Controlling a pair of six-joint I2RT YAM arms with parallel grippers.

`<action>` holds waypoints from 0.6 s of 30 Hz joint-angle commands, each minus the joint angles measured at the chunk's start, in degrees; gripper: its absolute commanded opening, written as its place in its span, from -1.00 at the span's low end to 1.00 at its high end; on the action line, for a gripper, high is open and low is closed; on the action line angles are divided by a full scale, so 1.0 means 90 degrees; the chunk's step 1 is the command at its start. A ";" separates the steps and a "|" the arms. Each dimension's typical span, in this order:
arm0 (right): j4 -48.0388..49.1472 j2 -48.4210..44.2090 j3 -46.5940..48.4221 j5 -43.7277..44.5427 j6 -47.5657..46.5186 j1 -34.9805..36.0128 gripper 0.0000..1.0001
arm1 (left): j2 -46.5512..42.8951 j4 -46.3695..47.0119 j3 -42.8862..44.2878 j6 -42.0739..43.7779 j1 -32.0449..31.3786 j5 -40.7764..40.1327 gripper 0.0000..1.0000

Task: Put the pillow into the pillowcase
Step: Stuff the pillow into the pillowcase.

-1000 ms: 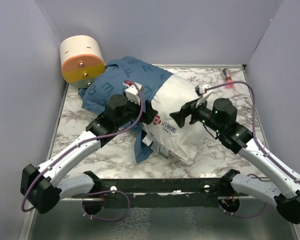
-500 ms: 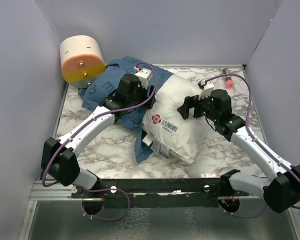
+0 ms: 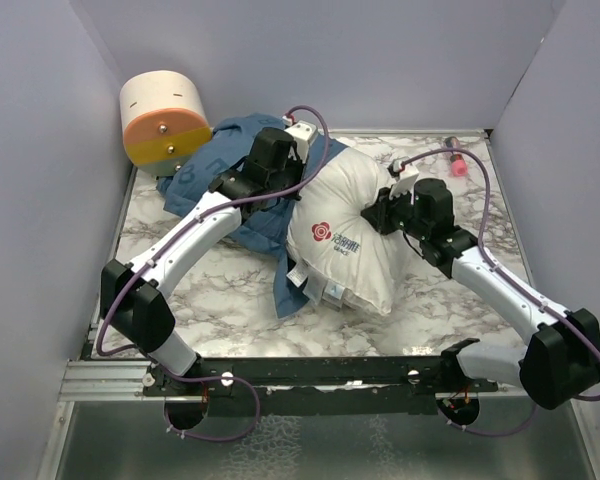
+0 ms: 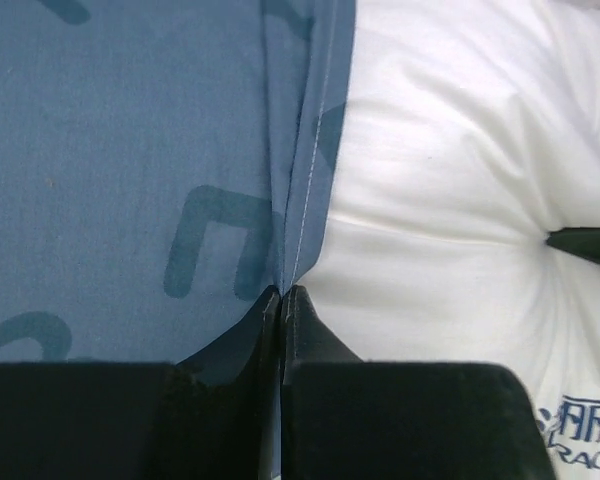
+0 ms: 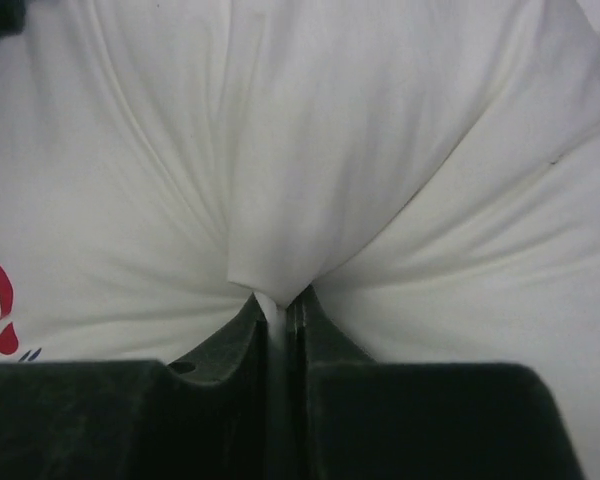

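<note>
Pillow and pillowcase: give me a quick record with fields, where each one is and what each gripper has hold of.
pillow: white, plump, mostly outside the case
pillowcase: blue, bunched along the pillow's left side and under it
left gripper: shut on the pillowcase hem
right gripper: shut on a pinch of pillow fabric
other items: cream and orange cylinder back left; small pink object back right

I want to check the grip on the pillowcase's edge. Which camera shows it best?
The left wrist view: the left gripper is shut on the pillowcase hem, stitching visible, right beside the pillow. The top view shows the pillowcase bunched, with the pinch itself hidden; the right wrist view shows only white pillow fabric.
</note>
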 commanded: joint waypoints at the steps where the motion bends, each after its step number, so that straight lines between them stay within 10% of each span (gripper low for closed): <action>1: 0.0552 0.0291 -0.0414 -0.1369 0.0290 0.0064 -0.94 | -0.0075 -0.0162 0.0755 -0.0149 -0.0330 0.0723 -1.00; 11: 0.2978 0.0573 0.0004 -0.2197 0.1720 0.0519 -0.99 | 0.0496 0.0290 0.1670 -0.0784 -0.1522 0.2368 -1.00; 18: 0.2875 0.0750 -0.0967 -0.1670 0.1453 0.0960 -0.95 | -0.0279 0.1837 -0.1021 -0.1313 -0.1397 0.2199 -1.00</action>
